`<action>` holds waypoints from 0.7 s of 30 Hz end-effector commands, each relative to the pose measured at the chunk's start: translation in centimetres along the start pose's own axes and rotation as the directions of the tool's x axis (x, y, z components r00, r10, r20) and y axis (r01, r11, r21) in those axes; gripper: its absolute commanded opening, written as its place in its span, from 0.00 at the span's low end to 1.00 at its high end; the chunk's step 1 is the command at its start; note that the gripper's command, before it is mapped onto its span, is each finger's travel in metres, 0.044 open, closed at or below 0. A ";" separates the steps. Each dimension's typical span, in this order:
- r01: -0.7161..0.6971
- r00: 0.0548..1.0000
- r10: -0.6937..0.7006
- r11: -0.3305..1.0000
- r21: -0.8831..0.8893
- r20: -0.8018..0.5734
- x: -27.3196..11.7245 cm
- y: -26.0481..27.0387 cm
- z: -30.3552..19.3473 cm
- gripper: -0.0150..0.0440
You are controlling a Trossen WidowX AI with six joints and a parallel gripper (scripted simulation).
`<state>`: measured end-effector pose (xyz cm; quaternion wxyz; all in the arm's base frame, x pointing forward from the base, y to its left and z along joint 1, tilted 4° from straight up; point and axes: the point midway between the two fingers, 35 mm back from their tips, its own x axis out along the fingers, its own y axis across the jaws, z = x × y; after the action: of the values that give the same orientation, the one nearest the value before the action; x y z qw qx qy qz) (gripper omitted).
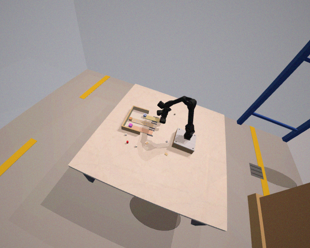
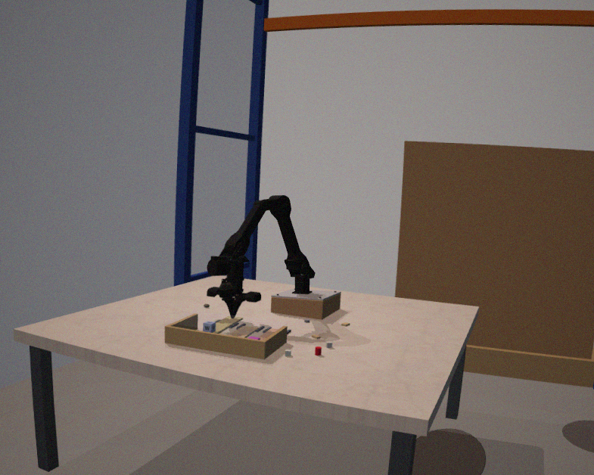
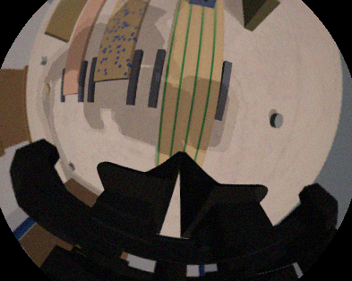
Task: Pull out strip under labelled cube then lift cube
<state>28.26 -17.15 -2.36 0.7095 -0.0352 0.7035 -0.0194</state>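
The blue cube (image 1: 145,115) (image 2: 209,326) (image 3: 202,4) bears a pale letter-like mark and rests on the inner part of the green-lined strip (image 1: 151,117) (image 3: 185,89). This strip reaches out past its dark guide rails, farther than the others. My gripper (image 1: 163,121) (image 2: 232,315) (image 3: 182,155) is shut with nothing between its fingers and points down at the strip's outer end. Whether the tips touch it is unclear. An orange cube (image 1: 130,118) sits on the blue-dotted strip (image 1: 142,122) (image 3: 118,40), and a magenta cube (image 1: 130,125) (image 2: 254,337) on the salmon strip (image 1: 144,130) (image 3: 72,82).
A wooden walled frame (image 1: 130,130) (image 2: 210,343) surrounds the cubes, open toward the arm's base box (image 1: 184,149) (image 2: 296,307). A red cylinder (image 1: 127,141) (image 2: 318,351) and several small bits lie beside the frame. A grey disc (image 1: 174,114) (image 2: 206,305) (image 3: 277,120) lies on the other side.
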 end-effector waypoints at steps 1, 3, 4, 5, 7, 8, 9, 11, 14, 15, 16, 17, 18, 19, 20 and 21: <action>-0.009 0.999 0.009 1.000 0.002 -0.032 0.6 0.2 -1.5 0.25; -0.009 0.999 0.009 1.000 0.002 -0.032 0.6 0.2 -1.9 0.25; -0.009 0.999 0.009 1.000 0.002 -0.032 0.6 0.2 -2.0 0.25; -0.009 0.999 0.009 1.000 0.002 -0.033 0.6 0.2 -2.2 0.25; -0.009 0.999 0.009 1.000 0.002 -0.033 0.6 0.2 -2.5 0.25; -0.009 0.999 0.009 1.000 0.002 -0.033 0.6 0.2 -2.6 0.25; -0.009 0.999 0.009 1.000 0.002 -0.033 0.6 0.2 -2.8 0.25; -0.009 0.999 0.009 1.000 0.002 -0.033 0.6 0.2 -3.1 0.25; -0.009 0.999 0.009 1.000 0.002 -0.034 0.5 0.3 -3.5 0.25; -0.009 0.999 0.009 1.000 0.002 -0.034 0.5 0.3 -3.7 0.25; -0.009 0.999 0.009 1.000 0.002 -0.034 0.5 0.3 -3.9 0.25; -0.009 0.999 0.009 1.000 0.002 -0.034 0.5 0.3 -4.0 0.25; -0.009 0.999 0.009 1.000 0.002 -0.034 0.5 0.3 -4.2 0.25; -0.009 0.999 0.009 1.000 0.002 -0.034 0.5 0.3 -4.3 0.25; -0.009 0.999 0.009 1.000 0.002 -0.034 0.5 0.3 -4.5 0.25; -0.009 0.999 0.009 1.000 0.002 -0.035 0.5 0.3 -4.6 0.25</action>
<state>25.07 -17.25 -2.32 0.7091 -0.0360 0.7039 -0.0203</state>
